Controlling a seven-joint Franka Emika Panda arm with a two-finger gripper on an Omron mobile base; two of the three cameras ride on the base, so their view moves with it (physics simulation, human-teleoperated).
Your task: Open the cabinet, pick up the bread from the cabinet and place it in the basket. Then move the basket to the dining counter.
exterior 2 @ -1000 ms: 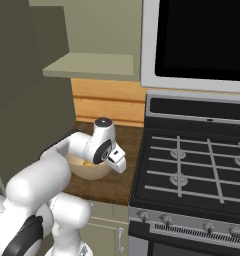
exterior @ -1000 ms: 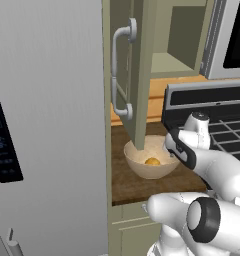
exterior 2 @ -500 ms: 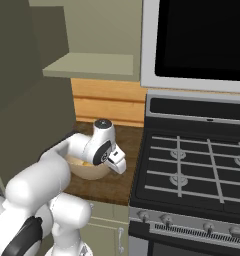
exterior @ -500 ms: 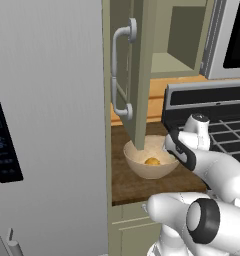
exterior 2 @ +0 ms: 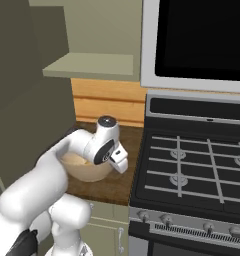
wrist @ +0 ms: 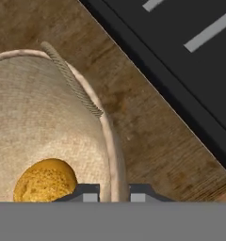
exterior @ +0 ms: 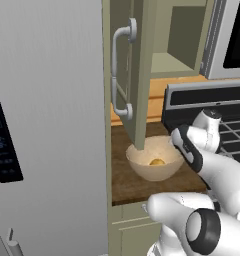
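Basket (wrist: 49,141), hand view: fills the left half of the frame, beige and grainy, thick rim running down to the bottom centre. Gripper (wrist: 114,192) sits at the bottom centre, its two dark tips close together with the basket rim between them, one tip inside the bowl, one outside; jaws nearly closed, pinching the rim. Bread (wrist: 45,180), golden-yellow lump, lies inside the basket at the lower left, just beside the inner fingertip. A rope-like handle runs along the rim at upper centre.

Left base view: basket (exterior: 153,159) at centre on the dark wood worktop (exterior: 124,182), bread (exterior: 156,161) in its bowl. White arm comes in from the lower right, its wrist over the basket's right rim.

Beyond, the cabinet (exterior: 132,70) door stands open at upper centre, edge-on, curved silver handle facing left; the shelf behind shows pale green. Stove (exterior 2: 192,170) occupies the right of the right base view, just beside the worktop. Grey fridge (exterior: 47,125) fills the left of the left base view.
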